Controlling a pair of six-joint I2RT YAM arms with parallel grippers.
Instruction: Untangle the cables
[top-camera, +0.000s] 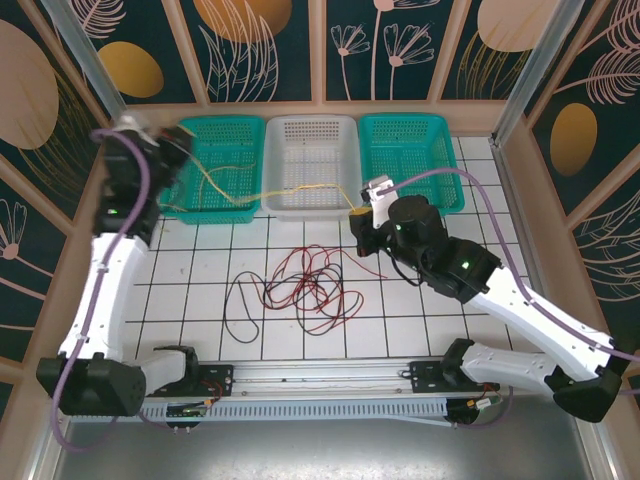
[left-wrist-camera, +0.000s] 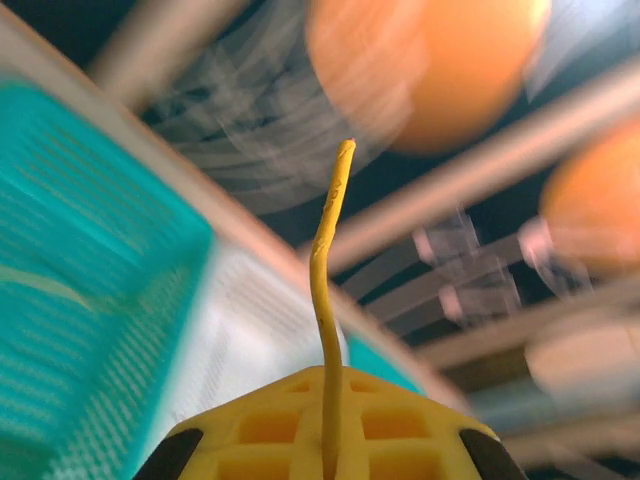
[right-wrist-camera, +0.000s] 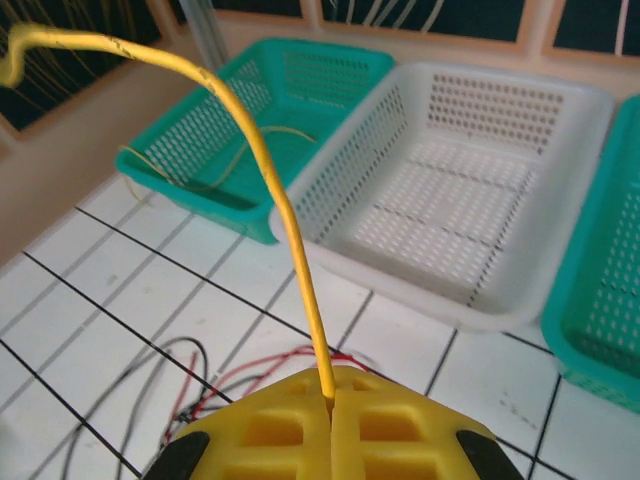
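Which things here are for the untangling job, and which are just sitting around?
For the job: yellow cable, pinched by left gripper and right gripper; red cable; black cable.
Just lying about: white basket; left teal basket; right teal basket.

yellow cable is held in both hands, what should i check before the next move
1. Left hand shut on the yellow cable: ok, a short end sticks out past it.
2. Right hand shut on the same cable: ok.
3. Yellow cable clear of the red cable and black cable: ok in the top view; it spans up by the baskets.
4. Slack free of the left teal basket: cannot tell; a loop sags into it.
5. Red and black cables separated: not ok, they overlap in one heap.
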